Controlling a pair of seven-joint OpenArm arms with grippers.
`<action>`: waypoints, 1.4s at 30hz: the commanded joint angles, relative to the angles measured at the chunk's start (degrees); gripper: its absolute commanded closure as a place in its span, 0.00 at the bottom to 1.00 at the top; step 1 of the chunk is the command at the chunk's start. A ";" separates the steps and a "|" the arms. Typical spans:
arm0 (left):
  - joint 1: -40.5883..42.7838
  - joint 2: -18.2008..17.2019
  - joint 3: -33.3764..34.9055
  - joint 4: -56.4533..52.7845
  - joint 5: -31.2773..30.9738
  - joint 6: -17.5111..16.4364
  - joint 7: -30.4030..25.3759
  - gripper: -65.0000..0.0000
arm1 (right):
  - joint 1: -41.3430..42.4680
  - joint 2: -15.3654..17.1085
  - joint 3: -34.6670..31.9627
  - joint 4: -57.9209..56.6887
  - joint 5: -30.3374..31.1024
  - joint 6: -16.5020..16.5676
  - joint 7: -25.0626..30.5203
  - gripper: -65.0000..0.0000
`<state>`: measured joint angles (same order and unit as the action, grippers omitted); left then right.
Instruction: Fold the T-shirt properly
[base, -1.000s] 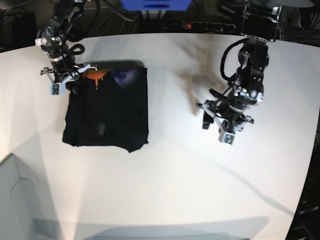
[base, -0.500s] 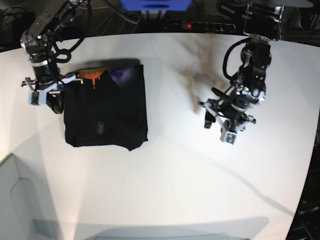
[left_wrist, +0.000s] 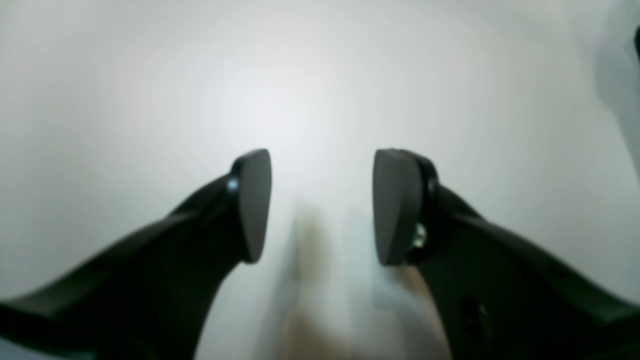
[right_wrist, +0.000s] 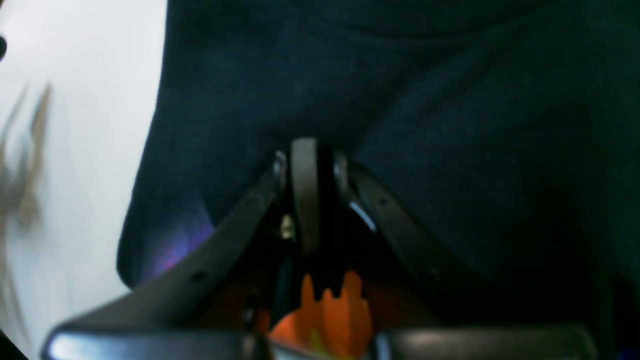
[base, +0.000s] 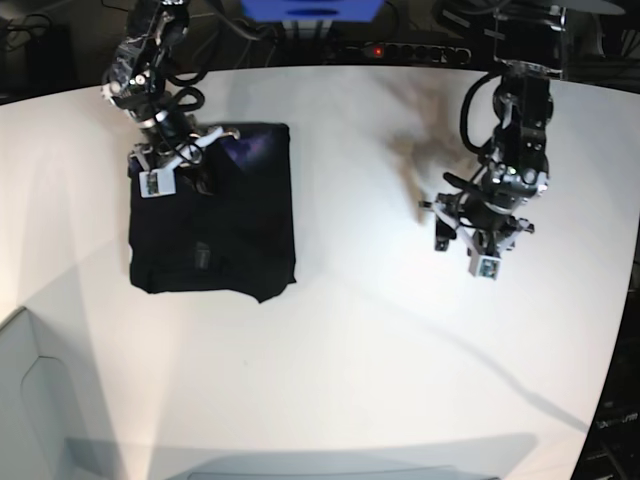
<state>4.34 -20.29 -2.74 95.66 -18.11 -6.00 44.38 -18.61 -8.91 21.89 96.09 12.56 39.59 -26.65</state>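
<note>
We see the T-shirt (base: 215, 235) folded into a dark rectangle on the white table (base: 350, 350). The right gripper (base: 180, 165), jaws pressed together, sits over its far edge (orange print beneath). The left gripper (base: 478, 240), jaws spread and empty, hovers well apart.

The T-shirt (base: 212, 218) lies folded on the counter (base: 380, 340), toward the left side and near the back edge in the base view. The right hand (base: 168, 170) sits over the back left corner of the T-shirt. In the right wrist view, the T-shirt (right_wrist: 400, 100) fills the space right under this hand (right_wrist: 306, 200). The left hand (base: 478, 240) is well apart from the T-shirt, over bare counter (left_wrist: 320, 75) on the right side.
</note>
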 joint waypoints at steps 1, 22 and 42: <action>-0.25 -0.67 -1.08 0.91 -0.05 0.07 -1.17 0.51 | -0.07 -0.09 -0.22 0.39 -0.29 0.41 -0.73 0.96; 25.60 5.13 -29.56 18.06 -0.31 -0.02 7.27 0.73 | -2.71 -0.09 24.75 18.85 -0.38 0.41 -4.25 0.96; 49.42 11.02 -29.83 -3.74 0.13 -0.11 -10.93 1.00 | -33.13 6.40 15.87 5.40 -0.47 0.41 -12.86 0.99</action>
<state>52.56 -8.88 -32.08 90.98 -18.06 -6.33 32.60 -50.54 -2.87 37.10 100.55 12.05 39.62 -39.35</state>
